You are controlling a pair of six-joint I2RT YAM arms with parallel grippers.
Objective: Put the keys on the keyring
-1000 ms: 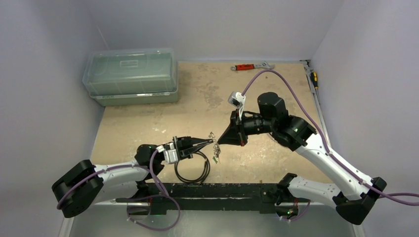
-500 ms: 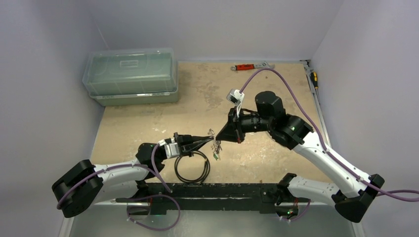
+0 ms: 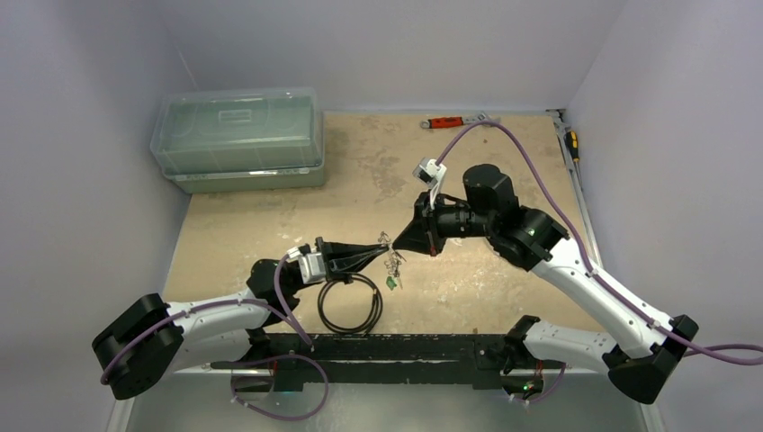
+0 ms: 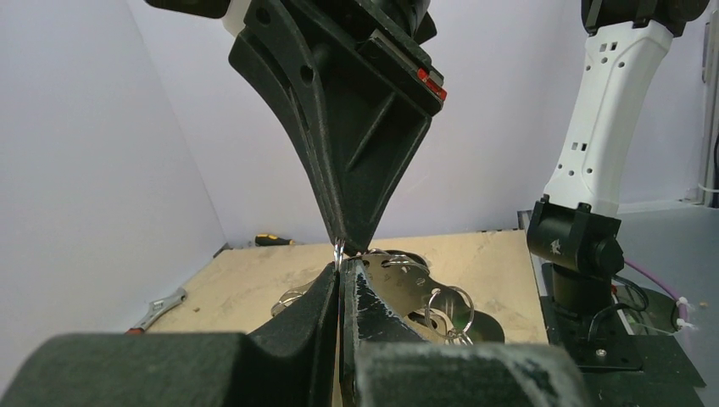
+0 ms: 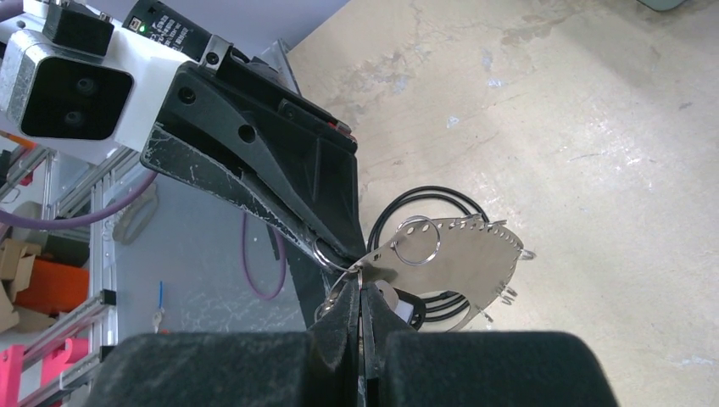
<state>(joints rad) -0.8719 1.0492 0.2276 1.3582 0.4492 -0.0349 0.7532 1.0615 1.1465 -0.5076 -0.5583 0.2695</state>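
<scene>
Tip to tip
Left gripper [image 3: 378, 249] and right gripper [image 3: 399, 245] both pinched tight on the keyring [image 4: 338, 247] — keys [image 3: 393, 269] dangling just below.

Left pincer [image 4: 338, 270] beneath right pincer [image 4: 339, 241]

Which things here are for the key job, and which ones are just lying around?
For the job: keys, keyring, left gripper, right gripper.

Just lying about: black cable coil, red-handled wrench, clear plastic box, screwdriver.
</scene>
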